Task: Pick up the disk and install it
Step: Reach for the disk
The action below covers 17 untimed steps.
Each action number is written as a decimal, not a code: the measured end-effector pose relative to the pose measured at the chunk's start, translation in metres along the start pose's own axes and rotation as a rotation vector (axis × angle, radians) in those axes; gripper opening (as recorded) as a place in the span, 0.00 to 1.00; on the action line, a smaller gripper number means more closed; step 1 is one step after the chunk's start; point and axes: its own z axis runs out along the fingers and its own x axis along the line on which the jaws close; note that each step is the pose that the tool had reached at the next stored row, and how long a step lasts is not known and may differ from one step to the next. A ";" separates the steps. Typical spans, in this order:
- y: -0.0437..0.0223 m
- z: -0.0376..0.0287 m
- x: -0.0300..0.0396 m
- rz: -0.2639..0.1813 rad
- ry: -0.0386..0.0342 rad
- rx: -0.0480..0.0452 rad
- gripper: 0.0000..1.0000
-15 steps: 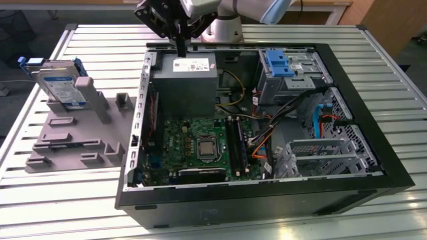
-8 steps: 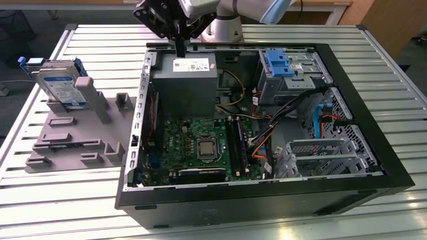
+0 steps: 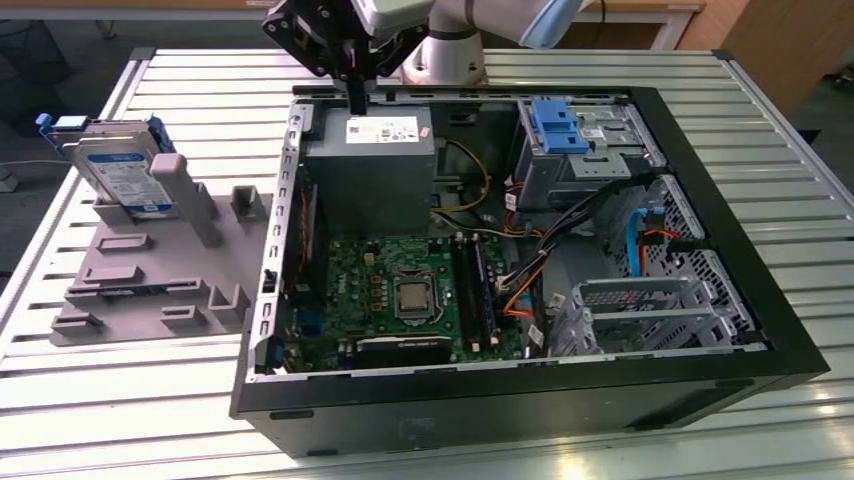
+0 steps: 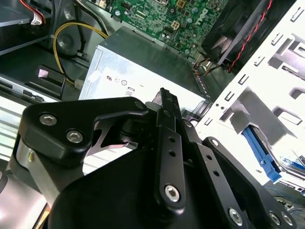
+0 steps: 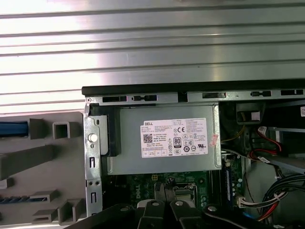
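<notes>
In the exterior view the gripper (image 3: 358,104) hangs at twelve o'clock, over the grey box (image 3: 367,170) inside the open computer case (image 3: 787,335). Its fingers (image 4: 169,143) are pressed together and hold nothing. The disk (image 3: 118,172) stands upright in the grey holder (image 3: 147,275) at ten o'clock, well apart from the gripper.

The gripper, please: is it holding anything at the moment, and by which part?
Nothing is held. The gripper hangs empty above the grey box with the white sticker; the disk stands in the grey holder outside the computer case.
</notes>
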 end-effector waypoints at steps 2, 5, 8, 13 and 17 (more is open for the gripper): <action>0.0000 0.0000 0.0003 0.000 0.0000 0.0000 0.11; -0.0001 -0.0001 0.0017 0.000 0.0000 0.0000 0.11; -0.0002 -0.0001 0.0024 0.000 0.0000 0.0000 0.11; -0.0003 -0.0001 0.0038 0.000 0.0000 0.0000 0.11; -0.0004 -0.0001 0.0048 0.000 0.0000 0.0000 0.11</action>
